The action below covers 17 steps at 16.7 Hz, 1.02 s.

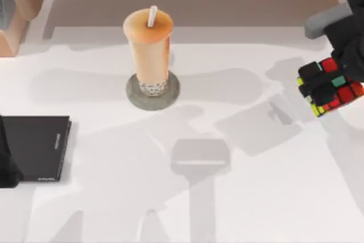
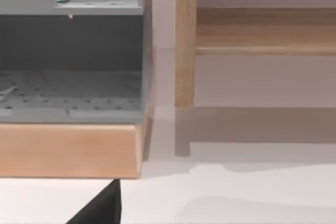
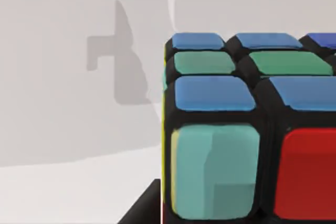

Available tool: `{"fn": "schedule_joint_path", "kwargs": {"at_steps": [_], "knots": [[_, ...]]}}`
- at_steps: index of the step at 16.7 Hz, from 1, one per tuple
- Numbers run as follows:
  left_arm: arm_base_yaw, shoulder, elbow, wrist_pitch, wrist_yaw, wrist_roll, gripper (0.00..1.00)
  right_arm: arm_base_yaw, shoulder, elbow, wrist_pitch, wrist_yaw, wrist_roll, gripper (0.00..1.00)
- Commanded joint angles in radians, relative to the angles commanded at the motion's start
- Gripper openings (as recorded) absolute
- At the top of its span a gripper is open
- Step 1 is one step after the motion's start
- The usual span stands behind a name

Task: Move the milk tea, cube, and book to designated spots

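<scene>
Right gripper (image 1: 333, 86) clamped on the cube (image 1: 335, 89), lifted at the table's right edge.
Milk tea (image 1: 149, 52) stood on the grey disc (image 1: 134, 96); left arm parked by the black slab (image 1: 37, 146), its fingers' state unclear.

The right gripper (image 1: 333, 86) is held at the table's right edge, its dark fingers clamped on the cube (image 1: 331, 88), which is carried tilted. The left arm (image 1: 7, 163) is parked low at the left edge.
</scene>
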Motion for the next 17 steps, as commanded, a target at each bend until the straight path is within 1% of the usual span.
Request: {"fn": "schedule_joint_path", "kwargs": {"at_steps": [7,9,11,13,17], "knots": [[0.000,0.000,0.000,0.000,0.000,0.000,1.00,0.049,-0.098,0.125,0.572,0.170,0.095,0.00],[0.000,0.000,0.000,0.000,0.000,0.000,1.00,0.056,-0.117,0.162,0.699,0.213,0.120,0.00],[0.000,0.000,0.000,0.000,0.000,0.000,1.00,0.053,-0.118,0.194,0.786,0.247,0.140,0.00],[0.000,0.000,0.000,0.000,0.000,0.000,1.00,0.047,-0.110,0.214,0.831,0.267,0.152,0.00],[0.000,0.000,0.000,0.000,0.000,0.000,1.00,0.046,-0.108,0.216,0.837,0.269,0.153,0.00]]}}
